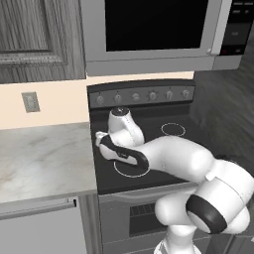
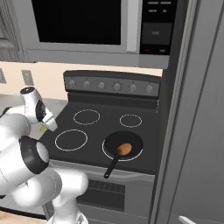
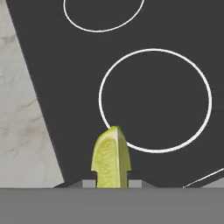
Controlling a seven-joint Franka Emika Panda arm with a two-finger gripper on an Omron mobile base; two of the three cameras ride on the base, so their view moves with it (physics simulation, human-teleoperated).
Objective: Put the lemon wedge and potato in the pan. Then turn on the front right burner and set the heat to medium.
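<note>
My gripper (image 3: pixel 111 182) is shut on the lemon wedge (image 3: pixel 110 154), a small yellow-green slice that sticks up between the fingertips. It hangs over the left edge of the black cooktop (image 3: pixel 65 87), beside a white-outlined ring (image 3: pixel 107 70). From the right base view the wedge (image 2: pixel 43 128) shows as a speck below the hand at the stove's left side. The black pan (image 2: pixel 135 144) sits on the front right burner (image 2: pixel 105 153), handle pointing to the stove's front edge, with the orange-brown potato (image 2: pixel 124 149) lying inside it. The arm hides the pan in the left base view.
A marble counter (image 1: pixel 44 158) adjoins the stove on the left. A row of knobs (image 2: pixel 117 86) runs along the stove's back panel. A microwave (image 2: pixel 87 26) hangs above. A tall dark panel (image 2: pixel 197 131) stands close on the stove's right.
</note>
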